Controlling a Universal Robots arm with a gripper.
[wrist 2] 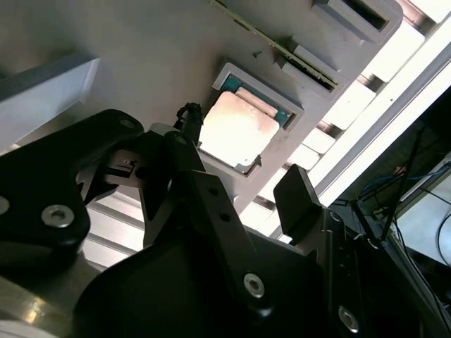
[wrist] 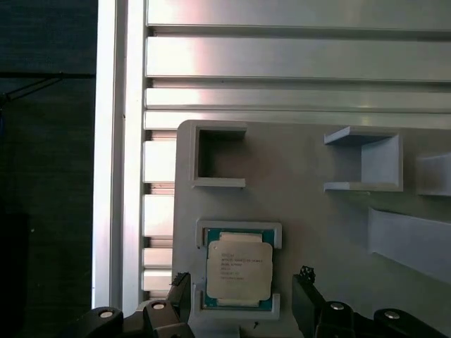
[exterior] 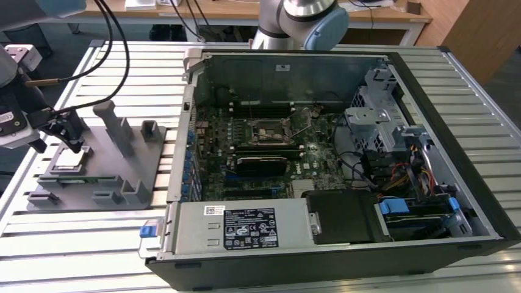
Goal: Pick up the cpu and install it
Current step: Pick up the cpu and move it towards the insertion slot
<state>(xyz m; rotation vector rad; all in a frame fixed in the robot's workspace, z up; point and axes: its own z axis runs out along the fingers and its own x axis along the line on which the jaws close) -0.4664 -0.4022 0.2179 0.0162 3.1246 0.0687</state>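
First wrist view shows my fingers [wrist: 304, 292] spread over the cpu [wrist: 239, 271], unlifted in its fixture [wrist: 317, 232]: neither picked up nor installed.

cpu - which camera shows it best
The first wrist view: the cpu lies square-on and whole in its grey fixture pocket. The second wrist view shows it at a slant. The exterior view shows it far off, at that view's left.
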